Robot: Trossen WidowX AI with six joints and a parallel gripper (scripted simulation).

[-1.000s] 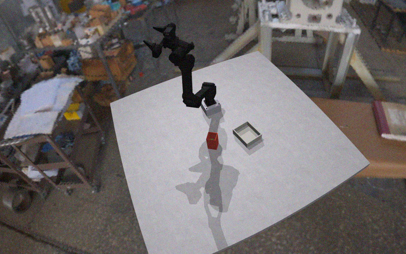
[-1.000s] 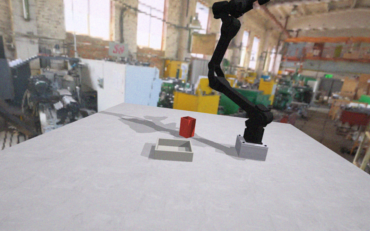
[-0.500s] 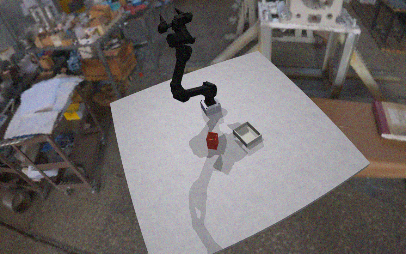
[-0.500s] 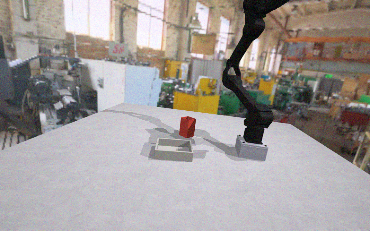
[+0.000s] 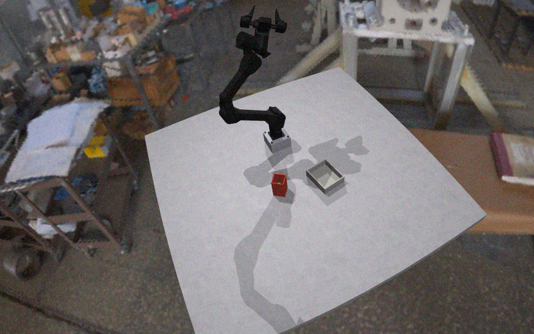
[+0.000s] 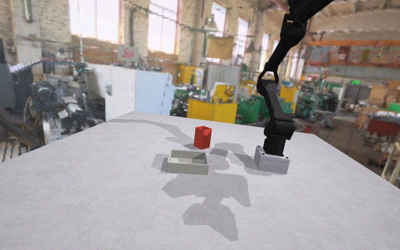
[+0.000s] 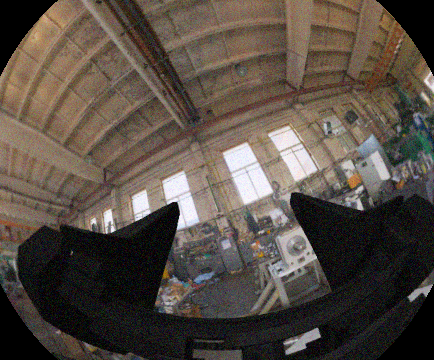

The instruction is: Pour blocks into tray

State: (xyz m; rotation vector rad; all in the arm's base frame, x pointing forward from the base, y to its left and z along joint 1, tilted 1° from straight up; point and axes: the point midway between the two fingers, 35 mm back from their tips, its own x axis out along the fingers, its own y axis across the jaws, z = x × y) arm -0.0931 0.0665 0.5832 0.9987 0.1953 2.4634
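The red square cup (image 5: 279, 189) (image 6: 202, 139) stands upright on the table. A bit of green shows inside its mouth in the top view; how many blocks it holds cannot be told. The shallow grey tray (image 5: 325, 186) (image 6: 188, 168) sits beside the cup, not touching it, and no blocks show in it. My gripper (image 5: 264, 9) (image 7: 236, 203) is open and empty, high up and far from the cup, its fingers pointing up and away from the table. In the exterior view the gripper is out of frame. The wrist view shows neither cup nor tray.
The arm's pale base (image 5: 277, 143) (image 6: 272, 163) stands on the white table (image 5: 364, 249) (image 6: 102, 211), near the cup and tray. The arm's shadows fall across the table around them. Past the table edges are a cart, a bench and workshop clutter.
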